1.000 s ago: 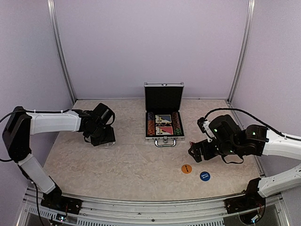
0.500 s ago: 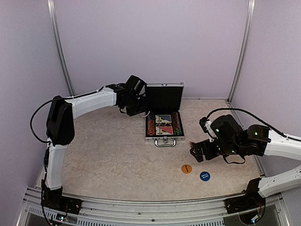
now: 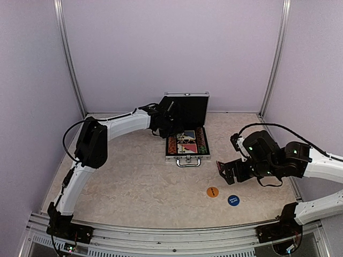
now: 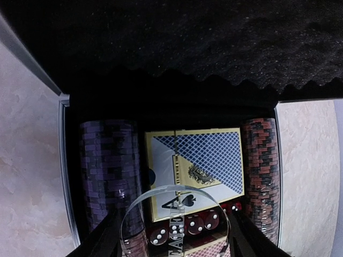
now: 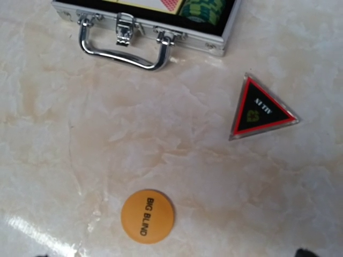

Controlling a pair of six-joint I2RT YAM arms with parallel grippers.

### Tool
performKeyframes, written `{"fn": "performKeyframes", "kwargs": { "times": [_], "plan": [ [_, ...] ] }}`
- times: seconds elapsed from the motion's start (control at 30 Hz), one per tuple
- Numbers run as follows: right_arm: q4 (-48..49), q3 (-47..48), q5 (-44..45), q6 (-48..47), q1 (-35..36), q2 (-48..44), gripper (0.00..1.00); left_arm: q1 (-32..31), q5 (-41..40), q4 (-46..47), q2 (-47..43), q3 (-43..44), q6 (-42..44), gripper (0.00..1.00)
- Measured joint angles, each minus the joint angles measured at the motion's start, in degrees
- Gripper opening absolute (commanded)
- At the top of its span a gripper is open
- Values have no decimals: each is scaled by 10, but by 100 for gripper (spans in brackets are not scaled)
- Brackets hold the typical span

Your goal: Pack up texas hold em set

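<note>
While the left gripper [image 4: 174, 243] clasps a clear disc [image 4: 177, 211] over the open case [image 3: 186, 158], orange disc [image 5: 147, 216], blue disc [image 3: 233, 200] and triangular marker [image 5: 261, 108] lie unpacked; right gripper [image 3: 222, 172] gapes empty.

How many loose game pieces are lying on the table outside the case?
3: the orange disc and the blue disc toward the front, and the triangular marker by the case corner. A clear disc is held in the left gripper over the case.
</note>
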Motion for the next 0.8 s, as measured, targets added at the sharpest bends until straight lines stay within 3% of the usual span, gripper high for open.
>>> {"fn": "performKeyframes", "kwargs": {
  "times": [0.23,0.8],
  "plan": [
    [-3,0,0,5,0,1,100,-9,-3,74,-2,-35,-15,55],
    [-3,0,-2,8,0,12,100,-16,-49,100,3,-40,-31,67]
  ]
}}
